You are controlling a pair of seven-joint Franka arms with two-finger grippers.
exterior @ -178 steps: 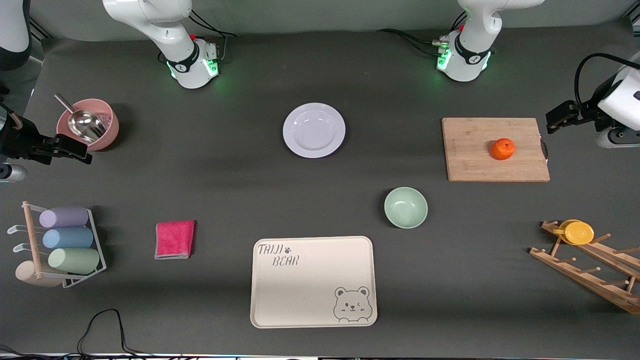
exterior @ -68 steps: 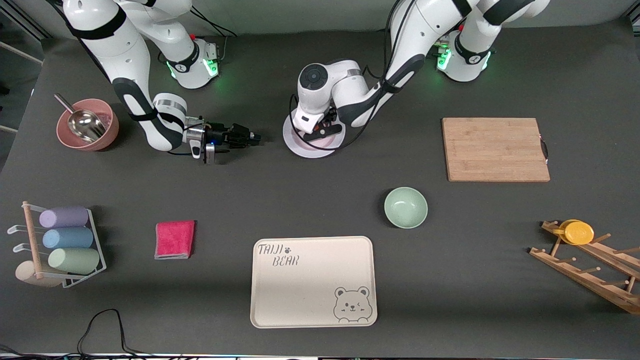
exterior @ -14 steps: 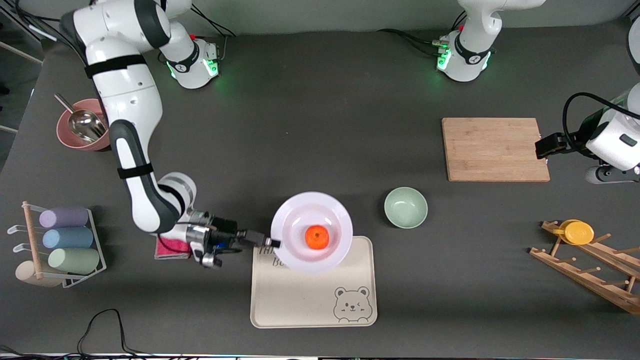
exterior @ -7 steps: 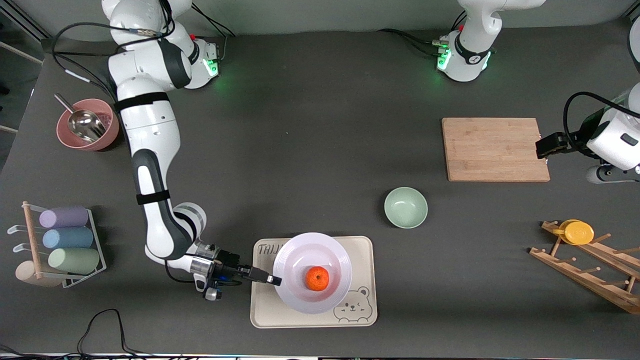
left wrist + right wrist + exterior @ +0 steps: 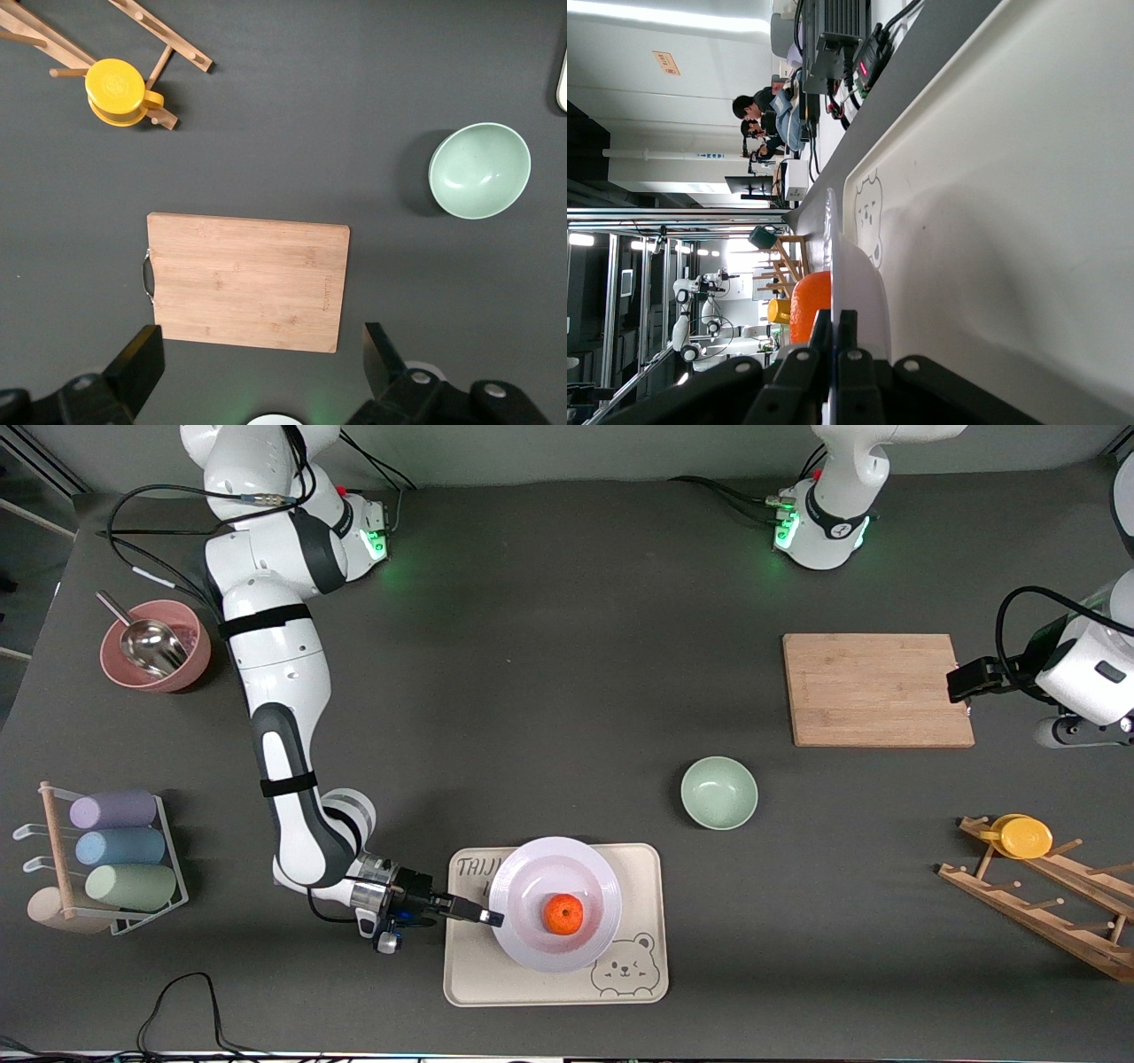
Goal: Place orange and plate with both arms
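Observation:
The white plate point(image 5: 585, 868) lies level over the middle of the cream bear tray point(image 5: 478, 974), low on or just above it; I cannot tell if it touches. The orange point(image 5: 563, 914) sits in the plate's well. My right gripper point(image 5: 492, 917) is shut on the plate's rim at the side toward the right arm's end. In the right wrist view, the gripper point(image 5: 834, 341) pinches the thin plate point(image 5: 864, 274) edge, with the orange point(image 5: 811, 305) beside it and the tray point(image 5: 992, 177) beneath. My left gripper point(image 5: 959, 682) waits open and empty over the cutting board's edge; it also shows in the left wrist view point(image 5: 257, 367).
A pale green bowl point(image 5: 718, 792) stands farther from the camera than the tray's corner toward the left arm's end. A wooden cutting board point(image 5: 877, 689), a wooden rack with a yellow cup point(image 5: 1023, 837), a pink bowl with a scoop point(image 5: 155, 646) and a cup rack point(image 5: 115, 850) ring the table.
My right gripper has carried the plate with the orange nearer to the camera and lower, from over the tray's upper edge to its middle. The left arm has barely moved.

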